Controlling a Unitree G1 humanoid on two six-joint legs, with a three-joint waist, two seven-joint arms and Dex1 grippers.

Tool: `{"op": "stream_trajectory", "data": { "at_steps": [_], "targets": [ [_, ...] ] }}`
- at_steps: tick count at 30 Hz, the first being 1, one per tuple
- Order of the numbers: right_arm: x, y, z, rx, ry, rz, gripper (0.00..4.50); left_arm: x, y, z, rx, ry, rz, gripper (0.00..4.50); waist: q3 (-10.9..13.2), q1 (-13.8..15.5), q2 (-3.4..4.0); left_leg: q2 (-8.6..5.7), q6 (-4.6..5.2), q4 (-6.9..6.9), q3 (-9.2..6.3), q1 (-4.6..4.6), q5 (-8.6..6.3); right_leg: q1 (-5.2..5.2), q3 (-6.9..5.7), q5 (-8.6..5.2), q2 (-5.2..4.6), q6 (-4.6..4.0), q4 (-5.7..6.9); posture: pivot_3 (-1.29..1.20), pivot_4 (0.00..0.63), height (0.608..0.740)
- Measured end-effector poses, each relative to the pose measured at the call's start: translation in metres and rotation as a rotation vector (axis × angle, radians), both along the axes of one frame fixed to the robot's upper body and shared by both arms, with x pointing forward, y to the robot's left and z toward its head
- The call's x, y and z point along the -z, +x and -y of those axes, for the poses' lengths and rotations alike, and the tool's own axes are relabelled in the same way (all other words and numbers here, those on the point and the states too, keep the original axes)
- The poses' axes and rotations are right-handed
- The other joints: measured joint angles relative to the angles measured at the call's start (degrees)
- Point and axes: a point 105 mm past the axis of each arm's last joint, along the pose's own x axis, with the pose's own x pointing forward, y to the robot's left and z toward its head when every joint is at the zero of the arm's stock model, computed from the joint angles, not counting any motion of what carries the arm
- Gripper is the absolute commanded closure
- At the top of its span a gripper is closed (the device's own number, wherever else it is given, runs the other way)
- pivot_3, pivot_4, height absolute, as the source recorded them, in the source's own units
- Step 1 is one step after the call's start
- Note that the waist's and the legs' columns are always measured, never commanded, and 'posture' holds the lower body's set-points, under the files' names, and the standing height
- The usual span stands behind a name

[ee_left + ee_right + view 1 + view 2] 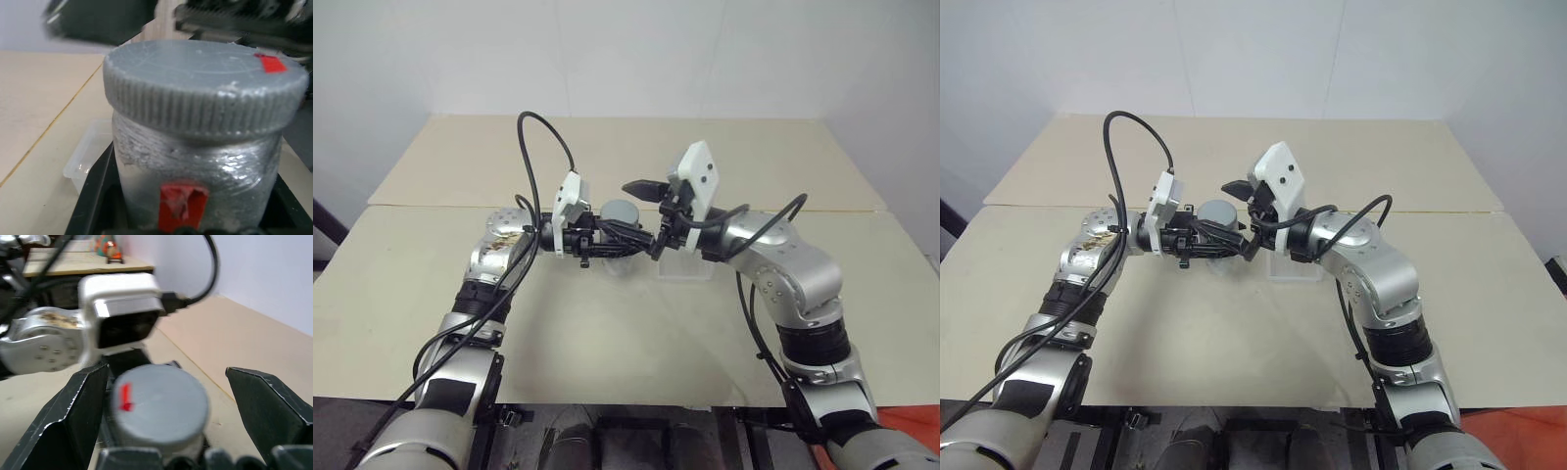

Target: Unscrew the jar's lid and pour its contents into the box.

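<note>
Silvery-grey jar (195, 186), lid (205, 88) still on, held above mid-bench in the clenched left jaws (607, 240), beside the clear box (88, 156). Right jaws (161, 416) spread wide either side of the lid, not gripping. Step: unscrewing; next, likely, right jaws close on lid and twist.

A bare robot test room or lab. A plain beige table (607, 323) made of butted boards stands against blank white walls (607, 59) at twelve o'clock. In the right wrist view, a second wooden table (73, 264) carries small colourful objects (107, 247), too blurred to identify.
</note>
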Motion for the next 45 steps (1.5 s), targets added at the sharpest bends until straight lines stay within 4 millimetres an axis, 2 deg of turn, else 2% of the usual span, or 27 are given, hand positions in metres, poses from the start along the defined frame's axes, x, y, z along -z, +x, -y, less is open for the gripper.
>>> {"op": "stream_trajectory", "data": {
  "at_steps": [13,21,25,32,36,39,42,45],
  "targets": [
    [0.004,0.003,0.0,-0.033,-0.004,-0.034,0.03,0.001,-0.002,-0.002,0.0,0.008,0.003,2.57,0.0,-0.1,0.0,0.02,0.0,0.0,-0.01,0.0,0.0,0.0,0.0,0.0,0.01,0.0,0.0,0.0,0.15,0.74],
    [0.007,-0.004,0.022,-0.072,-0.008,-0.04,0.03,0.001,-0.002,-0.012,-0.022,0.021,0.005,2.57,0.0,0.0,0.0,0.02,0.01,0.0,-0.01,0.0,0.0,0.0,0.0,0.0,0.01,0.0,-0.01,0.0,0.15,0.74],
    [0.0,0.008,0.05,0.033,0.014,-0.027,0.03,0.001,-0.007,-0.015,0.005,0.027,0.009,2.57,0.0,0.0,0.0,0.03,0.01,0.0,0.0,0.0,-0.01,0.0,0.0,0.0,0.0,0.0,-0.01,0.0,0.15,0.74],
    [0.006,0.008,0.057,0.036,0.001,-0.036,0.03,-0.001,-0.01,-0.014,0.019,0.03,0.017,2.57,0.0,0.0,0.0,0.02,0.01,-0.01,0.0,0.0,-0.01,0.0,0.01,0.0,0.02,0.0,-0.02,0.0,0.15,0.74],
    [0.001,0.005,0.06,0.02,0.021,-0.028,0.03,-0.002,-0.008,-0.015,0.001,0.022,0.021,2.57,0.0,0.0,0.0,0.03,0.01,-0.01,0.0,0.0,-0.01,0.0,0.01,0.0,0.02,0.0,-0.02,0.0,0.15,0.74],
    [-0.007,-0.003,0.054,-0.017,0.045,-0.008,0.03,0.0,-0.004,-0.013,-0.023,0.004,0.005,2.57,0.0,0.0,0.0,0.06,0.01,-0.01,-0.01,0.0,-0.01,0.0,0.01,0.0,0.02,0.0,-0.02,0.0,0.15,0.74],
    [-0.018,-0.012,0.035,-0.075,0.053,0.036,0.03,0.002,-0.002,-0.003,-0.018,-0.028,-0.013,2.57,0.0,0.0,0.0,0.05,0.01,0.0,-0.01,0.0,-0.01,0.0,0.01,0.0,0.02,0.0,-0.01,0.0,0.15,0.74],
    [-0.02,-0.016,0.015,-0.115,0.043,0.043,0.03,-0.002,0.001,0.004,-0.014,-0.045,-0.01,2.57,0.0,0.0,0.0,0.03,0.01,0.0,-0.01,0.0,-0.01,0.0,0.01,0.0,0.03,0.0,-0.01,0.0,0.15,0.74]
  ]
}}
